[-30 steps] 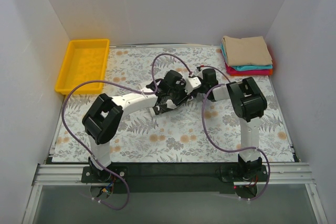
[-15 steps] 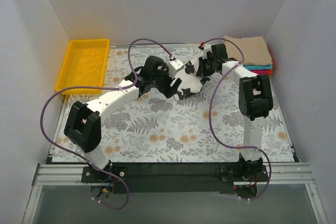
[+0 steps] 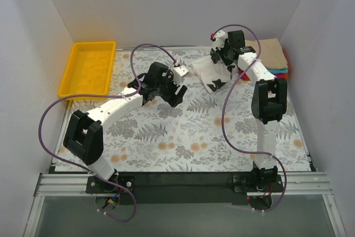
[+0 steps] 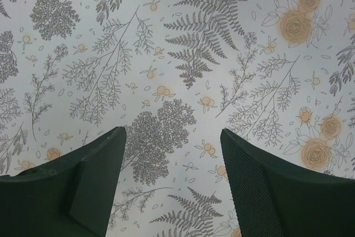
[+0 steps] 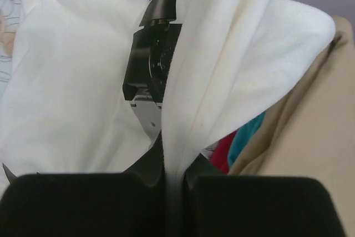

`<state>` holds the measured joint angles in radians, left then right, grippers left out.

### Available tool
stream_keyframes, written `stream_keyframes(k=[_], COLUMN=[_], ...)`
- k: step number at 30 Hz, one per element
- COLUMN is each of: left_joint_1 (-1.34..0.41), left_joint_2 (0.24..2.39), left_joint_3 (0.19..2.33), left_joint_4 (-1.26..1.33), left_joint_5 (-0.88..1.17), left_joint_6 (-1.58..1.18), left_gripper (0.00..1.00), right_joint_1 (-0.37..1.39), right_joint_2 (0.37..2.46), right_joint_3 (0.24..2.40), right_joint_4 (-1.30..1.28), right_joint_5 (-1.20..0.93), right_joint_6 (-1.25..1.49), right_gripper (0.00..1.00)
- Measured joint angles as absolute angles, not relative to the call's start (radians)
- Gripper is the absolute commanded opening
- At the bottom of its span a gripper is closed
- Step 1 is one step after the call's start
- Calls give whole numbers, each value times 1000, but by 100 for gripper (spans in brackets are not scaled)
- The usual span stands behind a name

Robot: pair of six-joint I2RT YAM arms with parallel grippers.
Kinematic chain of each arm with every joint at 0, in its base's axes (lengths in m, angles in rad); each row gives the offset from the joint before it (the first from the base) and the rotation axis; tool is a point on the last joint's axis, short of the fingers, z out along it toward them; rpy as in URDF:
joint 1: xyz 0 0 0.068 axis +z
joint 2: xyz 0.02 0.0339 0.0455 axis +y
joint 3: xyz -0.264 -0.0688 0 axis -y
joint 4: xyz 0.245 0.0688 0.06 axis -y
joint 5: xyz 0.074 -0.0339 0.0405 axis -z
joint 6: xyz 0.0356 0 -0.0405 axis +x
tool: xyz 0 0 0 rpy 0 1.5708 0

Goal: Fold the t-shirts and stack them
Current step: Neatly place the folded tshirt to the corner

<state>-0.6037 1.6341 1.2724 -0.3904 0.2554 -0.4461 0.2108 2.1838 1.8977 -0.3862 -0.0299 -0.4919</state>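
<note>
While the right hand [image 3: 218, 62] hangs at the far right of the tabletop [image 3: 166, 137] in the overhead view, we see the white shirt [image 3: 206, 72] draped from it and trailing back toward the middle. The stack [image 3: 266, 54] of folded shirts lies just beyond it to the right, so the right arm is the nearer one, and we judge the coming move to be a short carry rightward. The left hand [image 3: 173, 90] sits apart from the cloth, left of centre. Through the left wrist camera, its fingers [image 4: 105, 154] are spread with only the flowered cover between them. Through the right wrist camera, the right hand is pinched tight on a fold of the white shirt, with the tan shirt [image 5: 310, 154] just to its right, above teal and red layers. A second ago both hands met at the cloth nearer mid-tabletop; since then the left has backed off and the right has carried the shirt toward the stack.
</note>
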Motion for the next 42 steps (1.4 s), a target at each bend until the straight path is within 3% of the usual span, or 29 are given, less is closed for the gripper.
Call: stream_keyframes(k=[9, 42], left_joint_1=[-604, -604], left_joint_2=[1607, 1602], left_joint_3=[1250, 1235], left_joint_4=[-389, -410], left_joint_5=[253, 257], left_joint_6=[-451, -448], left_gripper=[71, 72], right_joint_1=[136, 54], right_joint_2=[2234, 2206], right_joint_3=[2025, 2296], right_joint_4=[-420, -472], right_joint_5=[36, -30], right_joint_6=[-613, -682], right_gripper=[1, 1])
